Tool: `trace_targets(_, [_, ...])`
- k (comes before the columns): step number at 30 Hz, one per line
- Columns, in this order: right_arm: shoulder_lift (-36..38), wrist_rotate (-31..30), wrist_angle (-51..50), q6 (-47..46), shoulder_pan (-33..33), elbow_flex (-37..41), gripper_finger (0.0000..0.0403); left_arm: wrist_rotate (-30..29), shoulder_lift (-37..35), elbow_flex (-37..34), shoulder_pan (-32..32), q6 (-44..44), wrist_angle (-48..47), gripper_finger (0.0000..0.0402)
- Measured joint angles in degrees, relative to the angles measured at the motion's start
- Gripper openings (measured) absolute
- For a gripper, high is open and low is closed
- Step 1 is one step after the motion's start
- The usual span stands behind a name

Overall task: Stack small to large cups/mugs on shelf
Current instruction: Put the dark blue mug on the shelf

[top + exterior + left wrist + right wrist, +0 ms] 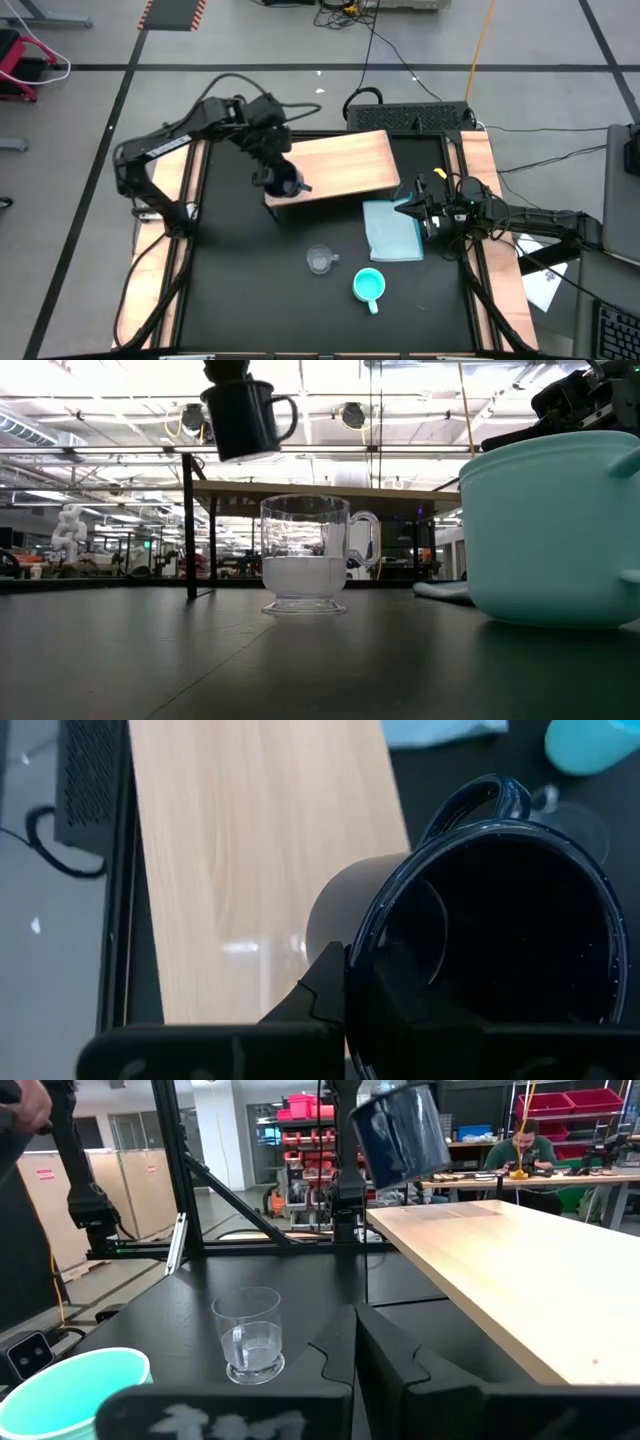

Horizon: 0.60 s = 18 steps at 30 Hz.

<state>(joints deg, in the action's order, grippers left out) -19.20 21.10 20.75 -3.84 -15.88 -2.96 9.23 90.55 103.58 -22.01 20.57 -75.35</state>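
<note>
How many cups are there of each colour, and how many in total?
Dark navy mug, held in the air by the left gripper: 1
Turquoise mug, on the table: 1
Clear glass cup, on the table: 1
Total: 3

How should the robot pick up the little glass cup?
From above, pinching the rim on the side away from the handle. The glass cup stands upright and open-topped on the table, apart from the turquoise mug, so its rim is free.
</note>
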Motion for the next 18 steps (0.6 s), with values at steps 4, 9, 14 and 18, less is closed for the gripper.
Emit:
trace_targets(4, [0.0, 0.0, 0.0, 0.0, 0.0, 0.0, 0.0000, 0.6, 2.9, 2.6, -2.0, 1.6, -1.4, 0.0016])
trace_targets(9, [0.0, 0.0, 0.0, 0.0, 0.0, 0.0, 0.0000, 2.4, 5.5, 4.9, -4.1, 3.6, -3.7, 0.0016])
trace_targets(14, [0.0, 0.0, -0.1, 0.0, 0.0, 0.0, 0.0000, 3.8, 6.9, 5.0, -6.2, 5.1, -4.2, 0.0016])
trace_targets(18, [0.0, 0.0, -0.1, 0.0, 0.0, 0.0, 0.0000, 4.0, 7.4, 5.0, -7.2, 6.3, -4.3, 0.0016])
